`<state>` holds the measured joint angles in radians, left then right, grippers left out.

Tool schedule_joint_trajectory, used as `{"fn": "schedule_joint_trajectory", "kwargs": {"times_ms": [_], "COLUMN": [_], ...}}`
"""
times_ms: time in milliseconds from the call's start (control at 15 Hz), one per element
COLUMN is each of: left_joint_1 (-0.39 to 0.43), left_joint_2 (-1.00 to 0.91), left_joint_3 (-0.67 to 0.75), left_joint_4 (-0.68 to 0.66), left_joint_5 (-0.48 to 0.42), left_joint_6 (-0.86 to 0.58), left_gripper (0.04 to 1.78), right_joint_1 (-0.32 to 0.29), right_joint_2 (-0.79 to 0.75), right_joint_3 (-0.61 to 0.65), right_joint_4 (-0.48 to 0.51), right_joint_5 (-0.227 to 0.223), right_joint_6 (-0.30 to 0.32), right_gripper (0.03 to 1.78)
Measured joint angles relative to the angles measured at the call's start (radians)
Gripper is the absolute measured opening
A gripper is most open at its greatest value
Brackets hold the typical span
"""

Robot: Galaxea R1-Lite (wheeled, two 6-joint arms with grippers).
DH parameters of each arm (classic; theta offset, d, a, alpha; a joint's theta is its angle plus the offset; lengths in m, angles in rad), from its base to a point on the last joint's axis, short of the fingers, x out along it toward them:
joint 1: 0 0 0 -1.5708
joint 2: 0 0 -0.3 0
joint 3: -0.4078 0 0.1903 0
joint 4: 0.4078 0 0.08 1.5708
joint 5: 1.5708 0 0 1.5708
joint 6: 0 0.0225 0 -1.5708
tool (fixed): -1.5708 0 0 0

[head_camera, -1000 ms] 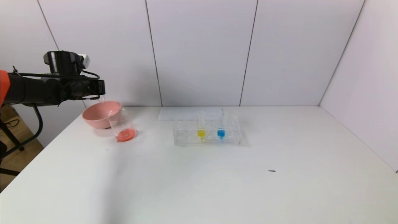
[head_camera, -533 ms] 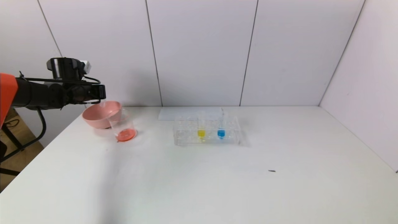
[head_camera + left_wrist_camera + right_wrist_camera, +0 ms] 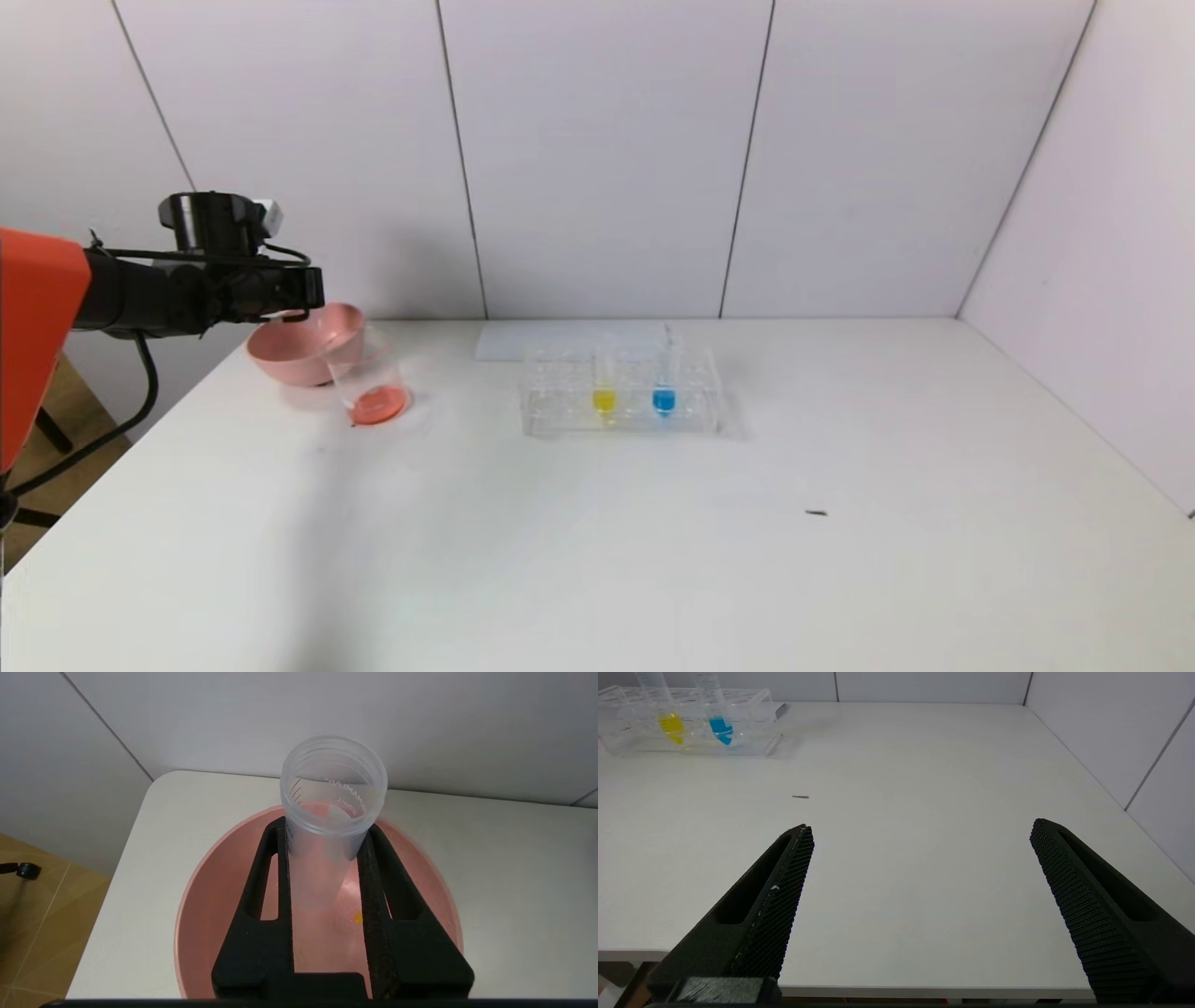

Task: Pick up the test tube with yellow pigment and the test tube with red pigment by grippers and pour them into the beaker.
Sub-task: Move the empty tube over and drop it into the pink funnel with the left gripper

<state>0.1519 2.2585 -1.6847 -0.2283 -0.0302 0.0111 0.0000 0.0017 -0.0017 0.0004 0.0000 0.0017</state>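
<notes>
My left gripper (image 3: 316, 295) hovers just above the pink bowl (image 3: 280, 359) at the far left, shut on a clear, nearly empty test tube (image 3: 334, 779). The tube's open mouth points up toward the wrist, and a small orange speck shows near its other end. The beaker (image 3: 369, 378) stands right beside the bowl with orange-red liquid at its bottom. The yellow-tipped test tube (image 3: 604, 390) stands upright in the clear rack (image 3: 560, 411), also seen in the right wrist view (image 3: 668, 716). My right gripper (image 3: 920, 830) is open and empty over the table's front edge.
A blue-tipped tube (image 3: 664, 390) stands next to the yellow one in the rack. A white sheet (image 3: 523, 341) lies behind the rack. A small dark speck (image 3: 817, 512) lies on the white table. Walls close the back and right sides.
My left gripper has sunk a little and shifted slightly right, closer to the pink bowl's rim, still holding the tube. Nothing else moved.
</notes>
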Motion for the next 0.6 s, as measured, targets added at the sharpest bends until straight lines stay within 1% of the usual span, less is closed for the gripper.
{"fn": "schedule_joint_trajectory", "kwargs": {"times_ms": [400, 467, 600], "left_joint_1": [0.011, 0.011, 0.011], "left_joint_2": [0.028, 0.03, 0.033], "left_joint_3": [-0.006, -0.006, -0.007], "left_joint_4": [-0.003, -0.003, -0.003], "left_joint_5": [-0.01, -0.01, -0.012], "left_joint_6": [0.002, 0.002, 0.002], "left_gripper": [0.44, 0.47, 0.59], "right_joint_1": [0.0, 0.0, 0.0], "right_joint_2": [0.0, 0.0, 0.0], "right_joint_3": [0.0, 0.0, 0.0], "right_joint_4": [0.0, 0.0, 0.0], "right_joint_5": [0.0, 0.0, 0.0], "right_joint_6": [0.0, 0.0, 0.0], "right_gripper": [1.7, 1.7, 1.7]}}
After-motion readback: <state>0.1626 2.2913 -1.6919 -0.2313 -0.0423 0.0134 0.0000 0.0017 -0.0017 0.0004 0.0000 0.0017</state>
